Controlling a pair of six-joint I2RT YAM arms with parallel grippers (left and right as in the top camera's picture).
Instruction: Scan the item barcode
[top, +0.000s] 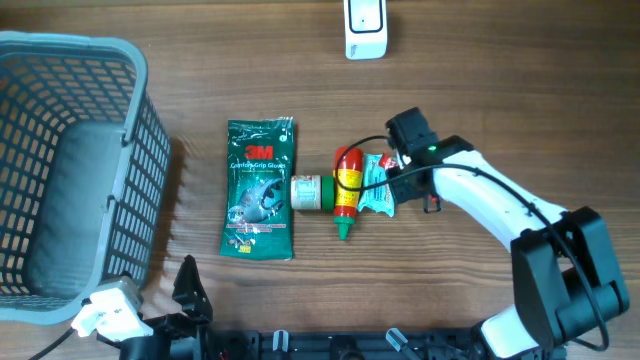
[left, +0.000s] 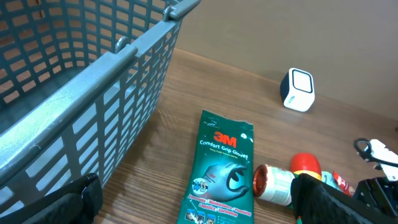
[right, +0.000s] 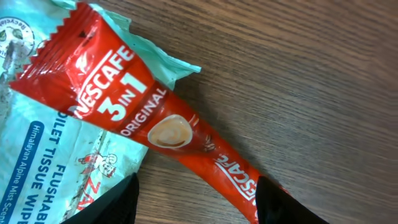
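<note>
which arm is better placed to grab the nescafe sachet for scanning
Right. Its pincer hangs open directly over the Nescafe sachet, with a finger on either side of it. The left pincer sits by the basket, well away from the sachet.

Left claw (left: 199, 200) and right claw (right: 202, 200) both gape

Matt, fine-grained wood table (right: 311, 74); grey moulded-plastic lattice basket (top: 130, 150), upper left; glossy, creased red film sachet (right: 155, 124); smooth teal film wipes pack (right: 50, 155); shiny green plastic gloves pack (top: 259, 190); smooth white plastic scanner (top: 366, 28).
</note>
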